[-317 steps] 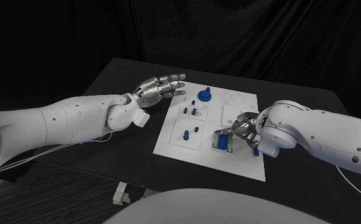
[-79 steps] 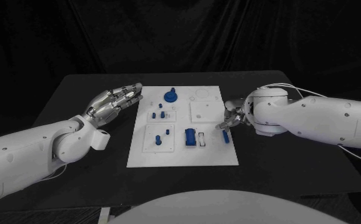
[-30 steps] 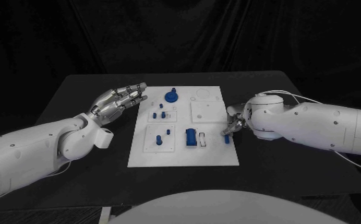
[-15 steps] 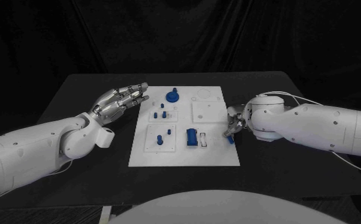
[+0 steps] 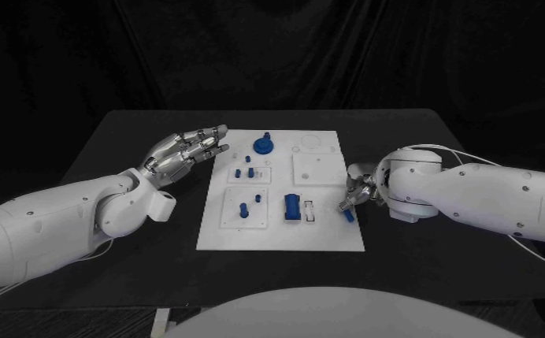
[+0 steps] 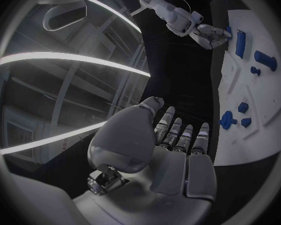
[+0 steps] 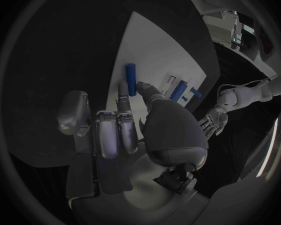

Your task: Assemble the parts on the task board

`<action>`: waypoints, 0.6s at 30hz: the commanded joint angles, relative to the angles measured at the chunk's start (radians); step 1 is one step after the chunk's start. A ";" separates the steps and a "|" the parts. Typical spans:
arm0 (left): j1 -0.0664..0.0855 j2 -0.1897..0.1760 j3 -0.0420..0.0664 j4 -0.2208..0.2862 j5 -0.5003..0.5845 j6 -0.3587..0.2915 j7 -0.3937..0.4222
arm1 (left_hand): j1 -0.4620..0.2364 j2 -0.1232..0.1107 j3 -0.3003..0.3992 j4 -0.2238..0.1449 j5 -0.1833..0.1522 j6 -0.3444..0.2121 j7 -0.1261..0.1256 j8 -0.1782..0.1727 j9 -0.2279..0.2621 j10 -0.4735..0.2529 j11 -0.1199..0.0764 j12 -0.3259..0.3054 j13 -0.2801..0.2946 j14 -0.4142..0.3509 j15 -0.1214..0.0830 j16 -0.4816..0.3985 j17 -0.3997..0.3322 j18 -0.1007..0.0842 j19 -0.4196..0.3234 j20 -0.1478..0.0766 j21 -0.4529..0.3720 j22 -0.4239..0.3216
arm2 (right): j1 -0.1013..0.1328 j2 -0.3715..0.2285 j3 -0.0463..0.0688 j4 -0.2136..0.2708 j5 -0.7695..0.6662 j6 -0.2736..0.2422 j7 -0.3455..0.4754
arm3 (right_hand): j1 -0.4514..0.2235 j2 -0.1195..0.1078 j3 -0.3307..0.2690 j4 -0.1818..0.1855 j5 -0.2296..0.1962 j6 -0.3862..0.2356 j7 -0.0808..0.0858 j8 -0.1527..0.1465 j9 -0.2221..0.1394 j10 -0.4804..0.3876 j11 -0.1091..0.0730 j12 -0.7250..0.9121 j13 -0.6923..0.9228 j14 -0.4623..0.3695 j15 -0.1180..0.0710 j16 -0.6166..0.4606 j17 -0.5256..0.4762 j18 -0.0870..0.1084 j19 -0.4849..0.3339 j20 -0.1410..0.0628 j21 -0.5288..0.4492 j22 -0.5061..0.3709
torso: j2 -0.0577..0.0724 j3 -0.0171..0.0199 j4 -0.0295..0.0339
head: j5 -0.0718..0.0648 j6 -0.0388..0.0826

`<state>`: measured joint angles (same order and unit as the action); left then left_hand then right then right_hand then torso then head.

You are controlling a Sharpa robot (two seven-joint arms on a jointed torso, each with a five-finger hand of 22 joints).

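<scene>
The white task board (image 5: 329, 232) lies mid-table. A blue pin (image 5: 347, 214) lies flat near its right edge. My right hand (image 5: 359, 193) is bent down over the pin's far end. In the right wrist view a fingertip (image 7: 122, 96) and the thumb (image 7: 147, 91) press the near end of the pin (image 7: 132, 77) from both sides. My left hand (image 5: 185, 154) hovers open just left of the board, fingers spread, palm (image 6: 162, 157) holding nothing. A blue block (image 5: 292, 207) stands in a slot near the board's middle.
A blue round knob (image 5: 264, 146) stands at the board's far end. Small blue pegs (image 5: 246, 172) and a taller peg (image 5: 243, 210) stand in the left plates. A blank square plate (image 5: 315, 169) sits right of centre. Black table (image 5: 136, 220) surrounds the board.
The whole head picture has shifted a little. My right hand stays at the pin with its arm slightly lower. The left hand and the parts have not moved.
</scene>
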<state>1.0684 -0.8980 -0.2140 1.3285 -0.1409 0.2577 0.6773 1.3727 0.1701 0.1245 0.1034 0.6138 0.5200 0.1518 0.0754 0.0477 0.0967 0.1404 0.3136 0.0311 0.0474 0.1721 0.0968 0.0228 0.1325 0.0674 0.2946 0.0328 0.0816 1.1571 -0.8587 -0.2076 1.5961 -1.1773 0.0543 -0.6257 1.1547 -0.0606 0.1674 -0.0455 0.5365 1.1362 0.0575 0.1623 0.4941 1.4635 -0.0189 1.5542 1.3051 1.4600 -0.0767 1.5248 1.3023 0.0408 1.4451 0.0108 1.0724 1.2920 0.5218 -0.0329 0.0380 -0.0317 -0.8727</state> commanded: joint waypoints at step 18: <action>-0.002 0.005 0.001 0.002 0.000 0.028 0.021 | 0.018 -0.002 0.022 0.001 0.019 -0.004 -0.001 0.008 0.008 0.003 0.016 0.017 0.014 0.016 0.013 0.018 0.004 0.041 0.022 0.000 0.010 0.022 | 0.026 0.051 0.001 -0.029 0.428 -0.113 -0.005 | -0.031 0.004 0.204 -0.046 0.029 -0.025 -0.023 0.010 0.033 0.107 -0.026 0.017 0.266 0.086 -0.027 -0.005 0.134 0.053 0.005 -0.004 0.003 0.154 | 0.001 0.0001 0.0013 | -0.003 0.000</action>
<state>1.0678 -0.8954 -0.2138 1.3294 -0.1411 0.2679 0.6776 1.3753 0.1728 0.1245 0.1033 0.6138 0.5200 0.1518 0.0754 0.0478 0.1018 0.1456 0.3137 0.0312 0.0543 0.1791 0.0968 0.0229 0.1324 0.0817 0.2947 0.0330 0.0877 1.1864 -0.8102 -0.2066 1.5722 -0.8085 -0.0238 -0.6248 1.1165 -0.0621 0.2211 -0.0499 0.5364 1.1358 0.0568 0.1578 0.4936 1.4631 -0.0193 1.5542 1.3050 1.4601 -0.0768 1.5248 1.3023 0.0407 1.4452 0.0106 1.0725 1.2920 0.5217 -0.0336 0.0391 -0.0320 -0.8728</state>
